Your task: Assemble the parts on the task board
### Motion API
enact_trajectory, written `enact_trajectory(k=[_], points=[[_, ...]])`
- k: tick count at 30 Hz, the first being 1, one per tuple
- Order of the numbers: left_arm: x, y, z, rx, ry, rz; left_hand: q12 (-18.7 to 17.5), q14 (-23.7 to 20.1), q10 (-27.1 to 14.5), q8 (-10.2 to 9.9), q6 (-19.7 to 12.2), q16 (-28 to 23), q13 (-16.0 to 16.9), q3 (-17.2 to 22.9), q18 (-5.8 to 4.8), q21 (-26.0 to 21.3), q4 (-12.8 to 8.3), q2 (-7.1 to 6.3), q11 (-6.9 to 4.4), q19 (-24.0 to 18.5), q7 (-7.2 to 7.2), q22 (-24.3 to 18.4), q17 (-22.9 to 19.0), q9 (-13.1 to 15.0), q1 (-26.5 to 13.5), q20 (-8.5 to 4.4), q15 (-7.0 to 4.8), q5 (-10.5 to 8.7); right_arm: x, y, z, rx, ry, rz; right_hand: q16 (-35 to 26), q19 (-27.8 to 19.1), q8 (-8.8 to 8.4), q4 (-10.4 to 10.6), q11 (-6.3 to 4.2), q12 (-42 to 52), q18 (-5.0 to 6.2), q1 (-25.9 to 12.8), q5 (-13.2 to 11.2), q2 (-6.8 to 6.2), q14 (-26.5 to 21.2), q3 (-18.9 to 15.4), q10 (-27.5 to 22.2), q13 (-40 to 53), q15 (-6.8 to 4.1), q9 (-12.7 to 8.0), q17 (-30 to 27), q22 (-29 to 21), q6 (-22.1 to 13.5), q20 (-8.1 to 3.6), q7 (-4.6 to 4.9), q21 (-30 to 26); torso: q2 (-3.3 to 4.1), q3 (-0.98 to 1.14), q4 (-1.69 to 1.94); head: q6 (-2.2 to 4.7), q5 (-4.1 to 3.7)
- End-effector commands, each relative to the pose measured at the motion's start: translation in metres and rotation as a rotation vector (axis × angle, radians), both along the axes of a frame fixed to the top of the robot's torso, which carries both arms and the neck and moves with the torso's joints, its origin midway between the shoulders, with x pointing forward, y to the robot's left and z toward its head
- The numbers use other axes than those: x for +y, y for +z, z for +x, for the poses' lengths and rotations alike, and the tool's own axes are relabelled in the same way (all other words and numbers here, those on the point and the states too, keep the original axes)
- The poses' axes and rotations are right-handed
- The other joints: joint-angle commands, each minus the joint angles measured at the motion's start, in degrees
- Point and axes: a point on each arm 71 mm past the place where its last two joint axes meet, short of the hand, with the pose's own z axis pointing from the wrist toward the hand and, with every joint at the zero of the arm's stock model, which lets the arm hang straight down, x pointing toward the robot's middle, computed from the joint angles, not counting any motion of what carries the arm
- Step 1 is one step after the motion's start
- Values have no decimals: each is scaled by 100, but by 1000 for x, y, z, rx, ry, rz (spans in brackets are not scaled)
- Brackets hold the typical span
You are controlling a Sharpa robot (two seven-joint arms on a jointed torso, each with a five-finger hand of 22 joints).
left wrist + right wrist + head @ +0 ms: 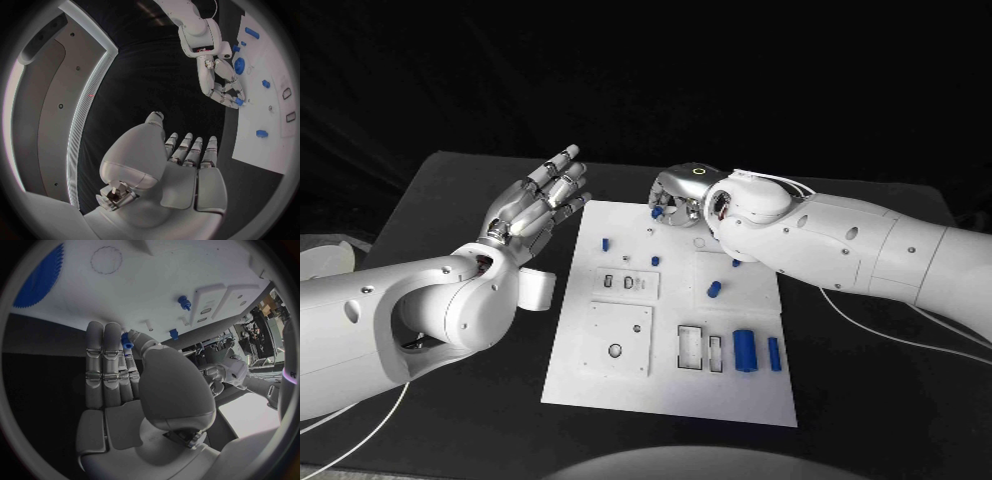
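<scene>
Starting nearest you, the task board (733, 385) lies flat in the middle of the black table (444, 200), and its near end has two blue cylinder parts (746, 351) lying side by side just right of a couple of rectangular slots (691, 345). A square plate (619, 339) with holes sits left of those slots, and a smaller one (627, 283) sits just past it. Moving up the board you've got a short blue part (714, 289) lying on the right half, then a few little blue pegs (606, 243) scattered toward the far end. Your left hand (538, 205) hovers off the board's left edge, palm turned toward the board, fingers straight and a bit apart, nothing in it; the left wrist view shows the same flat empty hand (181, 165). Farthest out, your right hand (682, 200) is down over the board's far edge with its fingers curled together, and it's pinching a small blue part (127, 345) between thumb and fingertips. In the right wrist view there's also a big blue toothed gear (39, 277) on the board, just beyond that hand.
</scene>
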Motion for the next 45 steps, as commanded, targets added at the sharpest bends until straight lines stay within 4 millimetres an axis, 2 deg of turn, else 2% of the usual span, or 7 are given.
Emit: enact_trajectory(k=[1,4,8,26,29,36,45], points=[[-2,1,0,-5,-19,-13,20,1,-6,19,-1,22,4,38,53,24,0,-5,54,39,24,5,9,2,50,-12,48,30,-1,-2,0,17,-20,-7,-11,-116,-205,17,94,-15,13,-108,-164,-71,-134,-99,-752,-5,25,-252,2,21,-811,22,-170,-21,-3,2,1,-5,4],[-2,1,0,-4,-20,-14,16,0,-12,18,-2,20,3,41,52,25,-2,-4,55,40,25,5,8,2,54,-13,49,33,-4,-1,1,6,-40,-1,2,-234,-257,0,161,29,17,-174,-279,-79,-294,-302,-1400,15,92,-630,9,46,-2297,77,-346,-107,-1,4,7,2,5],[-2,1,1,-3,-20,-14,16,1,-14,18,-5,23,3,45,52,25,-4,-4,57,41,28,5,9,1,60,-13,50,35,-11,3,3,-43,-53,38,44,-234,-293,1,157,67,19,-192,-286,-65,-306,-388,-1444,22,85,-746,20,72,-2734,91,-374,-117,-6,4,7,9,8],[2,0,0,3,-16,-12,30,10,-12,15,-17,35,4,61,46,28,-16,-8,68,47,36,6,11,-1,85,-10,64,47,-97,47,-28,-96,-103,109,205,-313,262,-26,-398,2614,-27,-37,-94,78,-409,-422,110,1451,-190,-476,67,313,-599,-66,9,-211,-8,6,-31,70,9],[2,0,1,5,-19,-13,47,14,1,15,-17,40,8,69,43,30,-19,-7,76,50,42,6,12,-1,93,-9,69,50,-110,42,-32,-50,-134,84,1001,-283,197,115,-416,4955,-11,-212,-245,49,-304,-535,-420,3571,-218,-429,905,521,-467,-98,-57,-125,-6,17,-34,71,17],[1,-1,1,9,-27,-14,59,19,6,18,-9,46,10,82,36,30,-22,-4,92,52,61,6,13,0,106,-6,80,52,-135,24,-37,41,-211,26,4312,720,148,519,-527,8311,-371,-768,-507,102,616,-870,2226,8017,-242,-267,4508,2812,-399,-199,-109,1989,-16,12,-27,65,-4],[-1,-2,2,12,-37,-18,69,30,8,18,-13,59,11,96,26,33,-26,-1,103,58,73,6,16,0,119,-3,98,55,-144,8,-37,68,-242,-8,5342,1184,9,720,-515,8632,-572,-1045,-679,139,984,-1146,2796,8633,-255,-210,5734,4048,-531,-215,-65,3122,-18,7,-4,42,-14]])
